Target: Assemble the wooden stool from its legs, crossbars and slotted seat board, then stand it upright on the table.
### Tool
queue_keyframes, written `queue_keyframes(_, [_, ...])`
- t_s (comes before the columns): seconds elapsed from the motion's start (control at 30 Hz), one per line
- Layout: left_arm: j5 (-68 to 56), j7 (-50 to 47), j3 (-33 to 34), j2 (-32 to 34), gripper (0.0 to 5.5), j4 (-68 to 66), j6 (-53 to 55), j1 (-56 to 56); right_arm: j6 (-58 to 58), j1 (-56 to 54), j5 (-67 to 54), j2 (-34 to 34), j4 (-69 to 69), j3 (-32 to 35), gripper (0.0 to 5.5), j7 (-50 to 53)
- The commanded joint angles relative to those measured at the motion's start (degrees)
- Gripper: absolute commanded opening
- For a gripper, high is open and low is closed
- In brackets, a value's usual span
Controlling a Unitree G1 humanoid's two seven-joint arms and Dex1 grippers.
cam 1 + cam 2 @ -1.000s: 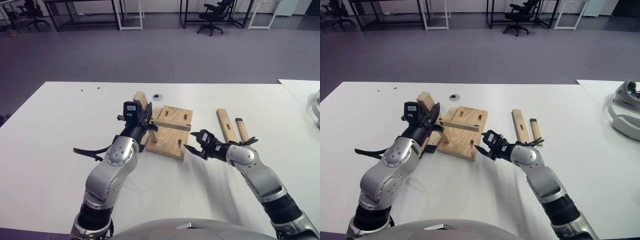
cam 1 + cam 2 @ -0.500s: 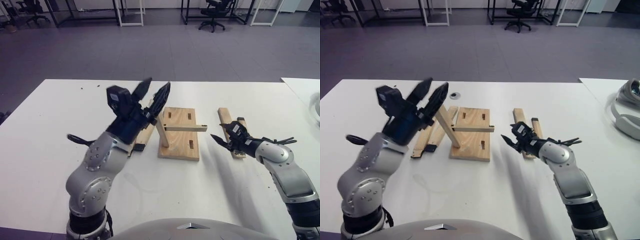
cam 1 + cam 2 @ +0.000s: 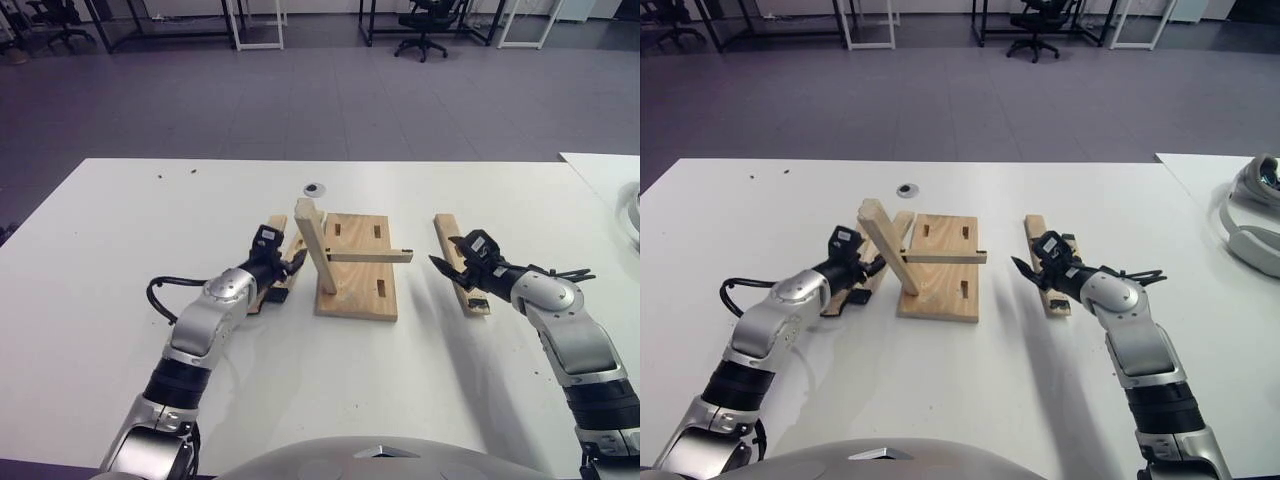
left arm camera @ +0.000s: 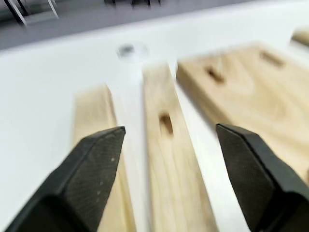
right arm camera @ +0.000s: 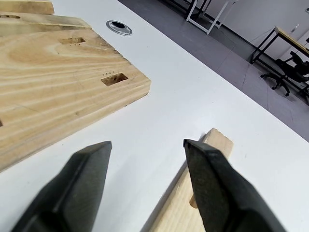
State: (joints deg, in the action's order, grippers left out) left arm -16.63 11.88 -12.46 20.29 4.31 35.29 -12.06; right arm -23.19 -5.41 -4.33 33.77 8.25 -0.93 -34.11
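Seat board [image 3: 360, 290] lies flat on the white desk [image 3: 100, 230], one leg [image 3: 313, 240] standing tilted in it, a crossbar [image 3: 375, 256] jutting from that leg toward the right; left jaws sit low by two loose legs [image 3: 278, 226] left of the board; right jaws hover by another loose leg [image 3: 447, 243] on its right; left wrist view: jaws wide apart, empty, over the two legs; right wrist view: jaws apart, empty, above bare desk between board and leg.
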Motion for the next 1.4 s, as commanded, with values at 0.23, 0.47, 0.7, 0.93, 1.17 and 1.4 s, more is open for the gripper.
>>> queue_keyframes(0.23, [6.13,0.9,-2.5,0.24,2.5,-1.6,7.22,0.84,0.8,-1.77,0.95,-1.9,-0.47,-2.73,2.78,0.55])
queue_keyframes(0.47, [-6.74,6.34,14.14,-7.09,2.08,2.4,-7.04,-6.68,-9.25,-17.86,-19.87,-8.11,-4.82,12.2,2.78,0.47])
queue_keyframes(0.7, [2.13,22.36,8.93,-1.21,2.08,-12.1,-29.65,-17.69,-19.46,-42.23,-38.28,-19.37,-16.57,17.13,2.78,3.27])
queue_keyframes(0.93, [0.41,28.35,8.37,-4.56,2.08,-12.71,-37.69,-20.3,-19.84,-49.34,-41.87,-24.18,-24.75,19.78,2.78,8.03])
queue_keyframes(1.17, [0.5,30.59,7.57,-5.01,2.08,-12.59,-37.18,-19.72,-21.94,-49.28,-46.7,-25.02,-22.06,21.48,1.48,9.9])
queue_keyframes(1.4, [1.09,31.22,7.73,-4.05,2.64,-11.9,-36.3,-18.74,-22.72,-45.63,-49.95,-24.72,-19.46,24.29,1.07,13.69])
